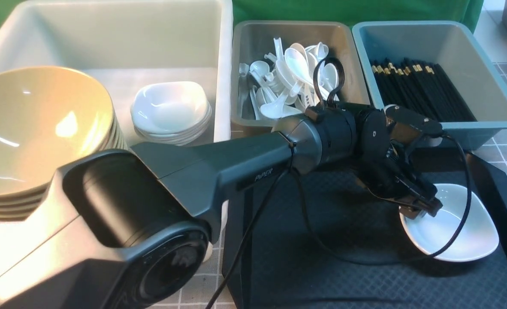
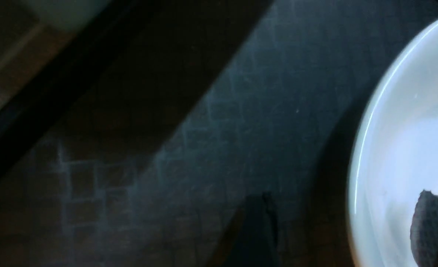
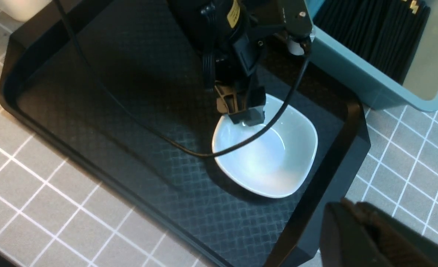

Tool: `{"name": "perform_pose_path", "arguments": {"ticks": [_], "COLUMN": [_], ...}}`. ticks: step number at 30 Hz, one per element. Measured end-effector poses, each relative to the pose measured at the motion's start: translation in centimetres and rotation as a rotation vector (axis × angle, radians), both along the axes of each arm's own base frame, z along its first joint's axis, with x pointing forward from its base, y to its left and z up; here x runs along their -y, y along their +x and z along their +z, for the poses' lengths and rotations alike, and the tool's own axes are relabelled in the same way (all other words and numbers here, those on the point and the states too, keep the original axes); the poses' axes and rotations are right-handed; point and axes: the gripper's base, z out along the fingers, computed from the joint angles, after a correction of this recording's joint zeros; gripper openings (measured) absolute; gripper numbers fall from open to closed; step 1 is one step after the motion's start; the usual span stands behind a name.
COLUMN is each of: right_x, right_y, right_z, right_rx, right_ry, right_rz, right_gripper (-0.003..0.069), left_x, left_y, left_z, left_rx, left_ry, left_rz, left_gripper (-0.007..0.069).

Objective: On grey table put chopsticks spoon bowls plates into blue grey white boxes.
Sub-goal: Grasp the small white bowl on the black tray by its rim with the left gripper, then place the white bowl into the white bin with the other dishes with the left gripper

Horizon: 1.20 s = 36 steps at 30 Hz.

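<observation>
A small white plate (image 1: 455, 231) (image 3: 274, 159) lies on the black tray (image 1: 343, 240). My left gripper (image 1: 420, 208) (image 3: 241, 111) reaches across to it and stands open astride its near rim. In the left wrist view one fingertip (image 2: 434, 226) is inside the plate (image 2: 408, 141) and the other is outside, over the tray. The right gripper (image 3: 347, 207) hovers shut and empty beside the tray's corner, above the grey table (image 3: 37, 207). Yellow bowls (image 1: 34, 128) and stacked plates (image 1: 170, 111) sit in the white box (image 1: 223, 64). Spoons (image 1: 288, 77) fill the grey box (image 1: 245, 51); chopsticks (image 1: 420, 90) lie in the blue box (image 1: 485, 64).
The grey and blue boxes stand behind the tray, the white box to its left. The tray's raised rim (image 3: 337, 163) runs close to the plate on its right side. The left arm's cable (image 3: 159, 137) drapes over the plate and tray.
</observation>
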Motion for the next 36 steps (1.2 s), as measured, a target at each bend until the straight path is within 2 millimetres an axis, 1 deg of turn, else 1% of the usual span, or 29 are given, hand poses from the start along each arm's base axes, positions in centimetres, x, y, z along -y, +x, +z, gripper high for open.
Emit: {"name": "perform_pose_path", "arguments": {"ticks": [1,3,7,8,10,13,16,17,18,19,20,21,22,23,24,25,26,27,28,29,30,31,32,33,34,35,36], "right_x": [0.0,0.0,0.0,0.0,0.0,0.0,0.0,-0.1,-0.1,-0.8,-0.8,-1.2,-2.3,-2.7,-3.1,-3.7,-5.5,-6.1,-6.9,-7.2,-7.8,-8.1,-8.9,-9.3,-10.4,-10.9,-11.9], "right_y": [0.0,0.0,0.0,0.0,0.0,0.0,0.0,0.1,0.1,0.6,0.7,1.1,2.1,2.4,2.9,3.4,5.1,5.6,6.5,6.7,7.4,7.8,8.6,8.9,9.8,10.0,10.3], "right_z": [0.0,0.0,0.0,0.0,0.0,0.0,0.0,0.0,0.0,-0.3,-0.3,-0.4,-0.7,-0.7,-0.8,-0.8,-0.9,-0.9,-0.8,-0.7,-0.6,-0.6,-0.4,-0.3,-0.3,-0.2,-0.1], "right_rx": [0.000,0.000,0.000,0.000,0.000,0.000,0.000,-0.004,-0.005,-0.036,-0.039,-0.058,-0.095,-0.103,-0.118,-0.136,-0.187,-0.200,-0.215,-0.216,-0.216,-0.217,-0.199,-0.195,-0.183,-0.179,-0.173], "right_ry": [0.000,0.000,0.000,0.000,0.000,0.000,0.000,0.005,0.006,0.021,0.017,0.024,0.039,0.049,0.053,0.068,0.110,0.126,0.148,0.154,0.169,0.175,0.178,0.180,0.179,0.179,0.176], "right_rz": [0.000,0.000,0.000,0.000,0.000,0.000,0.000,0.003,0.004,0.036,0.038,0.056,0.110,0.134,0.150,0.183,0.275,0.307,0.347,0.358,0.382,0.393,0.421,0.429,0.463,0.477,0.513], "right_gripper": [0.0017,0.0017,0.0017,0.0017,0.0019,0.0021,0.0022,0.0022,0.0022,0.0022,0.0022,0.0022,0.0023,0.0023,0.0023,0.0023,0.0023,0.0023,0.0023,0.0023,0.0023,0.0023,0.0023,0.0023,0.0023,0.0023,0.0023], "left_x": [0.1,0.2,0.7,0.8,0.9,0.4,-1.0,-2.3,-2.8,-5.4,-5.7,-7.0,-9.6,-11.2,-11.9,-14.5,-19.3,-21.2,-23.6,-26.0,-27.9,-28.4,-32.1,-34.1,-35.2,-36.3,-37.0], "left_y": [0.0,0.0,-0.4,-0.4,-0.6,-1.1,-1.4,-1.4,-1.3,-1.1,-1.1,-1.1,-1.0,-0.9,-1.1,-1.0,-0.7,-0.4,-0.3,-0.2,-0.2,-0.4,-0.2,-0.2,0.0,0.3,0.6], "left_z": [0.0,-0.2,0.0,0.1,1.0,2.7,5.6,7.9,8.6,13.1,13.6,15.5,18.8,20.5,21.4,23.5,26.1,26.7,27.5,28.0,28.2,28.4,28.1,27.7,27.3,26.5,25.8], "left_rx": [0.000,0.006,0.016,0.014,0.027,0.035,0.059,0.093,0.105,0.169,0.178,0.210,0.267,0.296,0.307,0.337,0.369,0.374,0.377,0.378,0.372,0.375,0.356,0.341,0.336,0.322,0.318], "left_ry": [-0.006,-0.013,-0.030,-0.035,-0.049,-0.033,0.013,0.034,0.040,0.039,0.038,0.033,0.028,0.028,0.027,0.040,0.082,0.102,0.125,0.147,0.163,0.166,0.193,0.203,0.205,0.199,0.189], "left_rz": [0.003,0.002,-0.037,-0.036,-0.058,-0.101,-0.159,-0.181,-0.183,-0.176,-0.175,-0.161,-0.130,-0.106,-0.100,-0.057,0.034,0.077,0.131,0.190,0.237,0.249,0.348,0.400,0.428,0.458,0.477], "left_gripper": [0.0431,0.0344,0.0094,0.0094,0.0052,0.0026,0.0008,0.0006,0.0006,0.0006,0.0006,0.0006,0.0006,0.0006,0.0006,0.0006,0.0006,0.0006,0.0006,0.0006,0.0006,0.0006,0.0006,0.0006,0.0006,0.0006,0.0006]}}
